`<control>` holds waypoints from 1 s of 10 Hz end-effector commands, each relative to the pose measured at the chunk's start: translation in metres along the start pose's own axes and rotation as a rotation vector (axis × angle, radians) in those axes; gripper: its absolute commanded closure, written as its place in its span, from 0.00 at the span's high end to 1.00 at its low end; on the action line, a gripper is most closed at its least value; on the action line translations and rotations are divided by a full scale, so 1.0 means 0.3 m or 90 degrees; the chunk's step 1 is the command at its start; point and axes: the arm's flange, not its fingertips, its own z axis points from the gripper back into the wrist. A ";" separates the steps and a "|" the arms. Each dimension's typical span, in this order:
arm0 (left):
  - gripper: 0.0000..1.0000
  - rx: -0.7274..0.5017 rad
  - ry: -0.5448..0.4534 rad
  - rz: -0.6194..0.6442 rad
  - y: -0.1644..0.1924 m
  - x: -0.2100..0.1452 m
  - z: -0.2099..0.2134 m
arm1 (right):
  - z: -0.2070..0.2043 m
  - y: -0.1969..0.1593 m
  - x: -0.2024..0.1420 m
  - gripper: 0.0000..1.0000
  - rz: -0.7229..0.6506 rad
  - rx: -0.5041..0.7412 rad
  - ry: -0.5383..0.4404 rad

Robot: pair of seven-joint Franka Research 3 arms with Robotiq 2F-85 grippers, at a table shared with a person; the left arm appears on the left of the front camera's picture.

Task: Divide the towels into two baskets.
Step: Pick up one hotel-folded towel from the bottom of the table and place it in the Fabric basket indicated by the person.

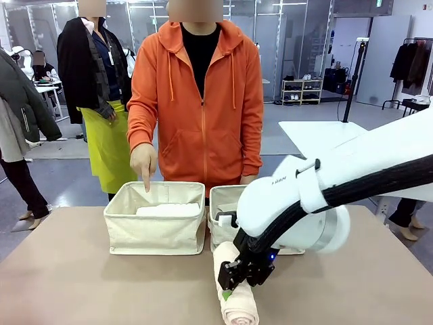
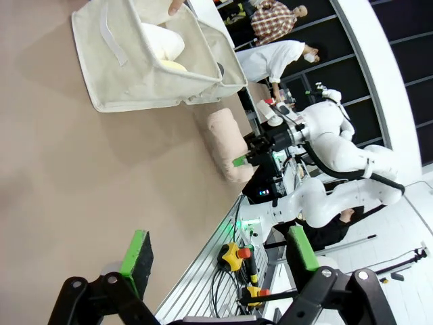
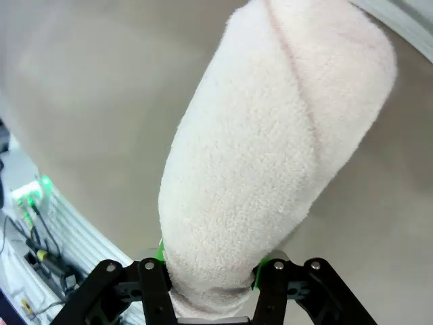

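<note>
- The worktop (image 1: 81,284) is a wide tan surface, with a person in an orange hoodie (image 1: 203,101) standing at its far side.
- The right arm (image 1: 352,183) reaches in across the middle, its pincer (image 1: 233,288) down on the near part of the worktop.
- Two cream canvas baskets stand side by side at the far edge: the left basket (image 1: 154,233) and the right basket (image 1: 223,203), the latter partly hidden behind the arm.
- I count three towels on view: a white one (image 1: 168,210) lying in the left basket, a pale yellow one (image 2: 172,66) seen inside a basket from the left wrist, and a pink-beige towel (image 1: 237,301) lying on the worktop just in front of the right basket.
- The right pincer is clamped around the pink-beige towel near its end, one green pad (image 3: 161,252) pressed into each side of the roll.
- The person's hand (image 1: 143,161) points a finger down over the left basket.
- The left pincer (image 2: 220,254) hangs well above the worktop, jaws spread wide, touching nothing.
</note>
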 end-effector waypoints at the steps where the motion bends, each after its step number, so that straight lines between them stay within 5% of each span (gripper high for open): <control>1: 1.00 -0.003 -0.006 -0.001 -0.010 -0.005 0.006 | 0.169 0.146 0.036 0.40 0.111 -0.061 0.030; 5: 1.00 -0.003 -0.006 -0.001 -0.010 -0.005 0.006 | 0.289 0.323 0.123 0.40 0.366 -0.247 0.162; 10: 1.00 -0.003 -0.006 -0.001 -0.010 -0.005 0.006 | 0.308 0.294 0.061 0.40 0.304 -0.207 0.146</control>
